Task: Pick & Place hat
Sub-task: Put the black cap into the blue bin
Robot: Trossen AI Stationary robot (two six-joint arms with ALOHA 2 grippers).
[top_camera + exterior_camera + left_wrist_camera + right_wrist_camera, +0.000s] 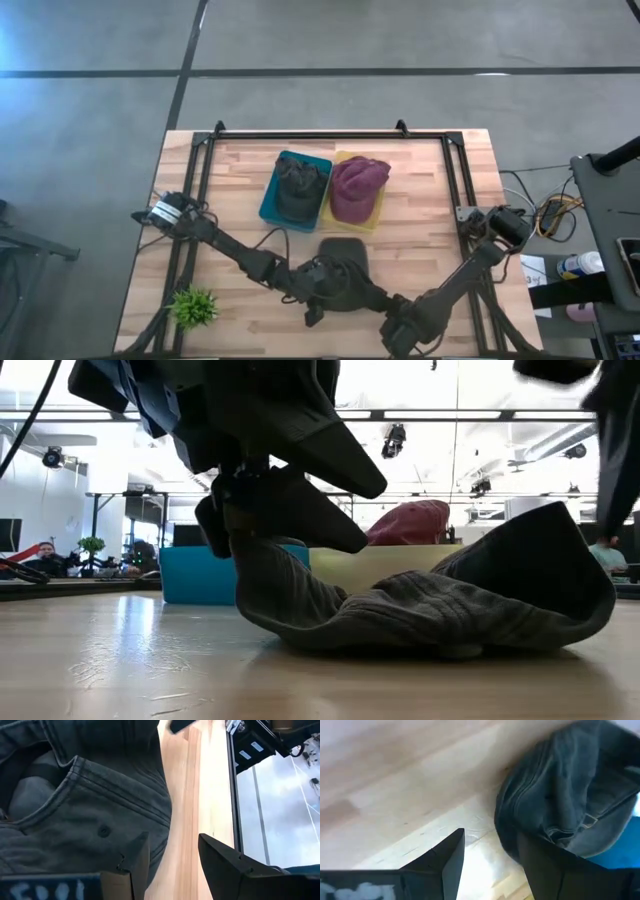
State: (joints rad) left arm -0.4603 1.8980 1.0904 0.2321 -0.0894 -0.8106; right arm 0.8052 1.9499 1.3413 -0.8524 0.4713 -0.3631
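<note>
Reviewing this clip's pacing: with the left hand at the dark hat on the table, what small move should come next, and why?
Probably close the left hand: its open fingers straddle the edge of the dark grey hat, which lies flat on the table, not yet gripped.

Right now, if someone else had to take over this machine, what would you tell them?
Left gripper: open, at the edge of the loose grey hat, not clamped on it.
Right gripper: open, low near the table's front edge, beside that hat.
Done: a dark hat lies in the blue bin, a maroon hat in the yellow bin.
Left: grip the loose hat, lift it and place it.
</note>
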